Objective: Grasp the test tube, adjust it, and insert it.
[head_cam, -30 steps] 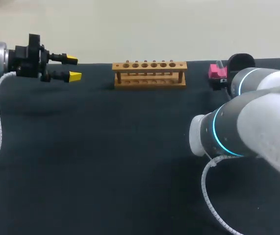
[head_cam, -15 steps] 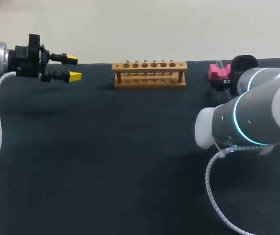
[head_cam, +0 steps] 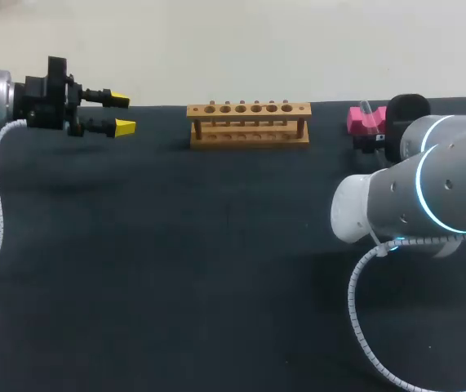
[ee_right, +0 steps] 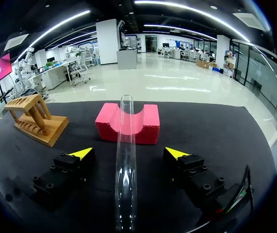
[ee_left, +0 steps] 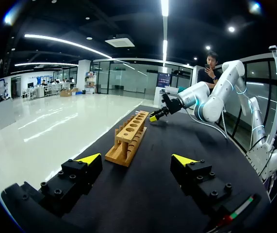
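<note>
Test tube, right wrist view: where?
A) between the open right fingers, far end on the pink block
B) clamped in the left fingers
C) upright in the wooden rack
A: the test tube lies between the spread right fingers, touching neither, far end on the pink block.

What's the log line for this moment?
left pincer: open | right pincer: open, straddling test tube, ungripped, resting on pink block | rack: empty

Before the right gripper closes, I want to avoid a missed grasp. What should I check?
The test tube lies between the right gripper's fingers: ok.
That gripper open, neither finger touching the tube: ok.
Tube's far end sits in the pink block's groove: ok.
The wooden rack upright, no tube in it: ok.
The left gripper open, apart from the rack: ok.
Clearance between fingers and table: cannot tell.
</note>
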